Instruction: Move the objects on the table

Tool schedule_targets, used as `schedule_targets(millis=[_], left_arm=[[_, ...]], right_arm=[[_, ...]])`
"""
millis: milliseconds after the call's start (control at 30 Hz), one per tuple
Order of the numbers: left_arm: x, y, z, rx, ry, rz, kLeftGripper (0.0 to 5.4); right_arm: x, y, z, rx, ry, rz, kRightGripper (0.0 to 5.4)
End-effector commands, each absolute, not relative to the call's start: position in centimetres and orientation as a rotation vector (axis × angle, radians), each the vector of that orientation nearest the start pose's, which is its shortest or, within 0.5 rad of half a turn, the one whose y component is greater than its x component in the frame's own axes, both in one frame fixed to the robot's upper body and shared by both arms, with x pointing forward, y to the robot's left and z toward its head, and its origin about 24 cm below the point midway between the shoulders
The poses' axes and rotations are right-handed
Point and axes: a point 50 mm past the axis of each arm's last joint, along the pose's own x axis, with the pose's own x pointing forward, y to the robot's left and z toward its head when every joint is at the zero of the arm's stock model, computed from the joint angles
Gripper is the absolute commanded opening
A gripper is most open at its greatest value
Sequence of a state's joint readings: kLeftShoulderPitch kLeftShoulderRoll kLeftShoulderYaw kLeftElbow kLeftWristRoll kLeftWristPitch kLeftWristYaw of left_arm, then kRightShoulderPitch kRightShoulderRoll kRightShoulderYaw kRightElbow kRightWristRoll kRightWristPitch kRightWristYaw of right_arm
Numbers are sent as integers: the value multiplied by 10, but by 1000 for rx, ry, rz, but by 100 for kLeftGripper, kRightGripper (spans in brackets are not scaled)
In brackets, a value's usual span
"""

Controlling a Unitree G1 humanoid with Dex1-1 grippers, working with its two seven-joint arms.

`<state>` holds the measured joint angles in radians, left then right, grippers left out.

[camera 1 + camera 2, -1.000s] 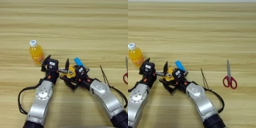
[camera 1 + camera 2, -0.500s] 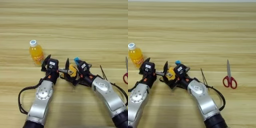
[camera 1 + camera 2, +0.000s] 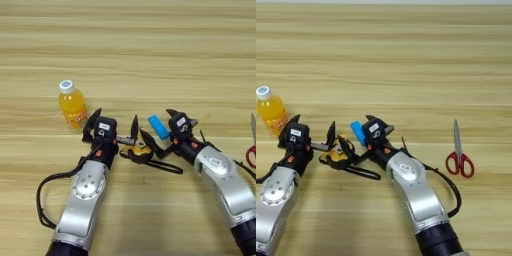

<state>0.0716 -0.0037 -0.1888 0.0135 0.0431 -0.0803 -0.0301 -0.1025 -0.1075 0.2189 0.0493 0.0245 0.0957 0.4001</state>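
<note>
The orange-juice bottle (image 3: 72, 106) stands upright at the left. My left gripper (image 3: 113, 125) is open just right of it, fingers spread wide, and one fingertip (image 3: 134, 128) rises over the yellow-and-black tape measure (image 3: 136, 152). The tape measure lies on the table (image 3: 150, 60) between my two grippers, its black strap (image 3: 166, 167) trailing right. My right gripper (image 3: 160, 129) is open; its lower finger (image 3: 149, 142) reaches the tape measure's right side. The blue block (image 3: 159, 127) lies flat between the right gripper's fingers. The red-handled scissors (image 3: 458, 159) lie far right.
A black cable (image 3: 44, 197) loops beside my left forearm. Another black cable (image 3: 448, 182) runs from my right forearm towards the scissors. Bare wood spreads across the far half of the table.
The right gripper has drawn back up and to the right. The tape measure now lies slightly lower and further left. The left arm has stayed put.
</note>
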Motion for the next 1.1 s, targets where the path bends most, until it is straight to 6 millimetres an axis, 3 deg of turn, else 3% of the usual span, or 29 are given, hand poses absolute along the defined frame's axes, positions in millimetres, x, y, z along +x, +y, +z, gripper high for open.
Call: schedule_targets(millis=[33,367,633,1100], left_arm=[[235,103,33,29,-30,-206,540],[235,102,39,24,-66,-213,540],[234,98,70,35,-214,-256,540],[251,127,106,122,-366,-203,540]], right_arm=[[270,-109,44,-112,69,549,537],[288,-155,51,-104,53,321,537],[288,-153,47,-99,61,334,537],[288,-148,43,-99,74,356,537]])
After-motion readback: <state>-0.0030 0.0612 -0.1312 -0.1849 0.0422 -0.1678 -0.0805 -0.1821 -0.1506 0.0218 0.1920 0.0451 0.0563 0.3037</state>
